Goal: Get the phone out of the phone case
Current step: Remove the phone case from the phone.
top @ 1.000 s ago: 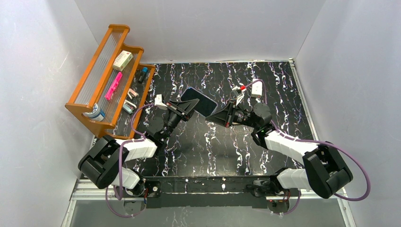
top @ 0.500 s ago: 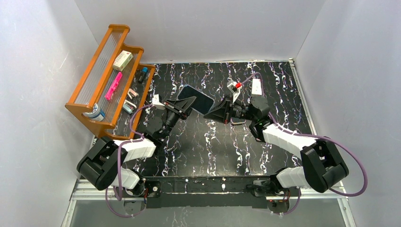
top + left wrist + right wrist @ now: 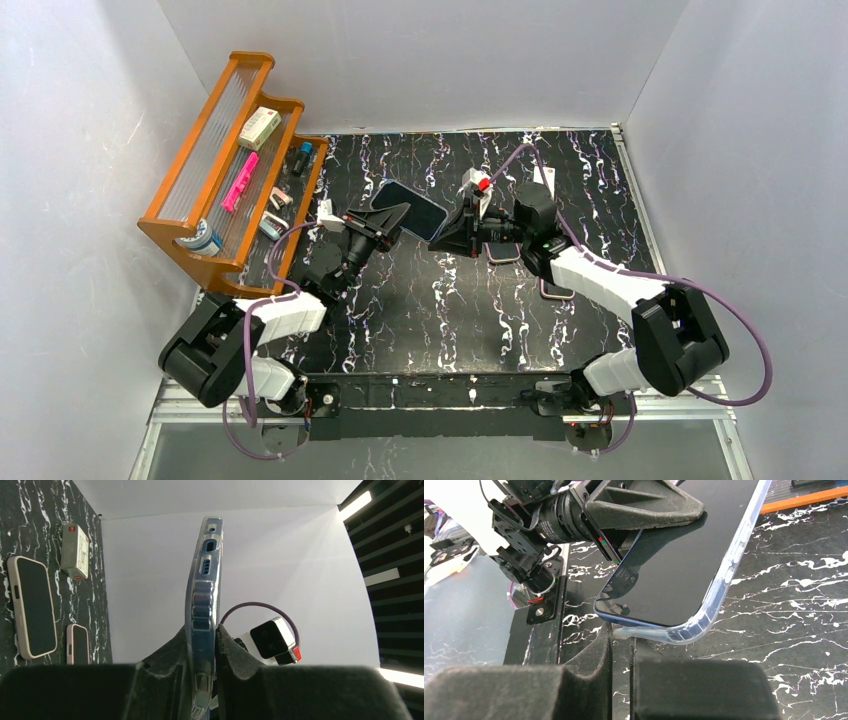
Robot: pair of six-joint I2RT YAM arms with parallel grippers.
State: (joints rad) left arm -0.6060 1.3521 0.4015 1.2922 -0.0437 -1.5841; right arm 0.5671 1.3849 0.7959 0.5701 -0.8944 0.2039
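Clear phone case (image 3: 724, 580), phone (image 3: 689, 550) partly inside: left pincer (image 3: 204, 630) pinches both, right pincer (image 3: 621, 639) pinches the case's corner.

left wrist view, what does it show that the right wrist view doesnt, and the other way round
Only the left wrist view: the phone seen edge-on, a larger spare phone, a smaller one, a white box, and the right wrist's camera.

Only the right wrist view: the phone's dark screen, the clear case peeled off its near corner with the right pincer pinching that lip, and the orange shelf edge.

Both: the cased phone clamped in the left pincer.
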